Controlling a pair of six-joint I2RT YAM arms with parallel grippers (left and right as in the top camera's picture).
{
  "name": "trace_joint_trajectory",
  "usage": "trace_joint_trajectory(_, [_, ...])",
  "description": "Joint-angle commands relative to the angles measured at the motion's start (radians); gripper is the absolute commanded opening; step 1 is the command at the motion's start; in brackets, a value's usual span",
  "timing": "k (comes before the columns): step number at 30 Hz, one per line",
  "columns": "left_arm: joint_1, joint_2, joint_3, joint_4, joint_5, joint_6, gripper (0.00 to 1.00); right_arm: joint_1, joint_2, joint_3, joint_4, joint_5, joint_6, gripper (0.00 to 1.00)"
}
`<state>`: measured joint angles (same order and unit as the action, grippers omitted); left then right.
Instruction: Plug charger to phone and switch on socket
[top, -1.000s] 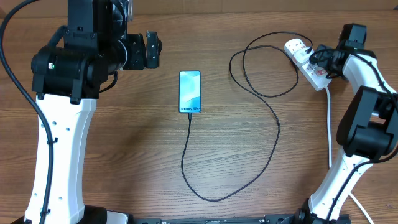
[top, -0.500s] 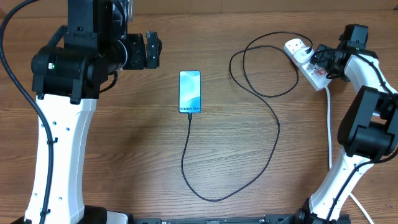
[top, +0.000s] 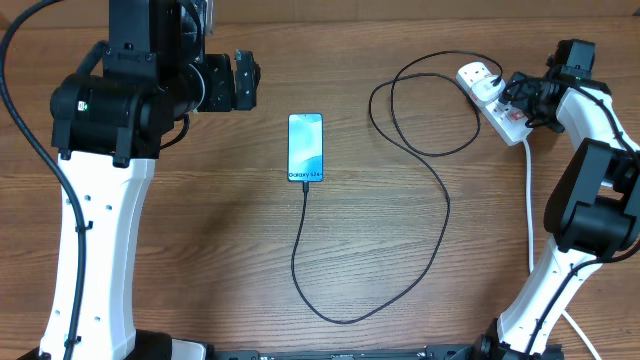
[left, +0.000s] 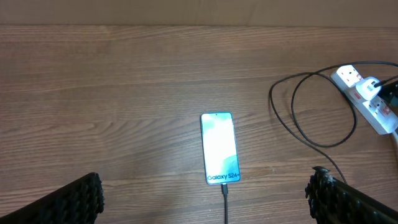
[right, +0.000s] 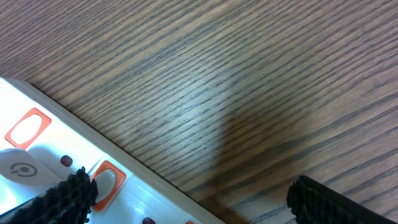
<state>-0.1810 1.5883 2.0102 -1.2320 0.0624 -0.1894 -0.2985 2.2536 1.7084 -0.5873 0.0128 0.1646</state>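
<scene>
The phone (top: 306, 147) lies flat mid-table with its screen lit; it also shows in the left wrist view (left: 219, 148). The charger (top: 440, 215) is a thin black cable, and its connector tip (left: 224, 190) meets the phone's bottom edge. It loops right to the white socket (top: 487, 95) at the far right. My right gripper (top: 523, 100) is open and low over the socket (right: 43, 171), with one finger (right: 65, 196) touching an orange-framed switch (right: 107, 180). My left gripper (top: 246, 82) hangs open above the table, left of the phone.
A thick white lead (top: 529, 200) runs from the socket down the right side beside the right arm's base. A second orange-framed switch (right: 28, 127) sits further along the strip. The cable's big loop (top: 420, 100) lies between phone and socket.
The right arm has shifted very slightly at the socket. The phone, the cable and the left arm are where they were.
</scene>
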Motion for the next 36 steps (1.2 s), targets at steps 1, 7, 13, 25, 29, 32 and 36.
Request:
trace_joint_trajectory(1, [0.004, 0.002, 0.001, 0.001, -0.014, -0.017, 1.00, 0.010, 0.025, 0.006, -0.021, -0.031, -0.013, 1.00])
trace_joint_trajectory(7, [0.004, 0.002, 0.001, 0.001, -0.014, -0.017, 1.00, 0.010, 0.047, 0.006, -0.027, -0.031, -0.012, 1.00])
trace_joint_trajectory(13, [0.004, 0.002, 0.001, 0.001, -0.014, -0.017, 1.00, 0.010, 0.047, 0.007, -0.030, -0.064, -0.013, 1.00])
trace_joint_trajectory(25, [0.004, 0.002, 0.001, 0.001, -0.014, -0.017, 1.00, 0.010, 0.047, 0.007, -0.033, -0.064, -0.012, 1.00])
trace_joint_trajectory(29, [0.004, 0.002, 0.001, 0.001, -0.014, -0.017, 1.00, 0.010, 0.047, 0.006, -0.038, -0.068, -0.012, 1.00])
trace_joint_trajectory(32, [0.004, 0.002, 0.001, 0.001, -0.014, -0.017, 1.00, 0.010, 0.047, 0.006, -0.043, -0.068, -0.012, 1.00])
trace_joint_trajectory(36, [0.004, 0.002, 0.001, 0.001, -0.014, -0.017, 1.00, 0.010, 0.047, 0.006, -0.043, -0.068, -0.012, 1.00])
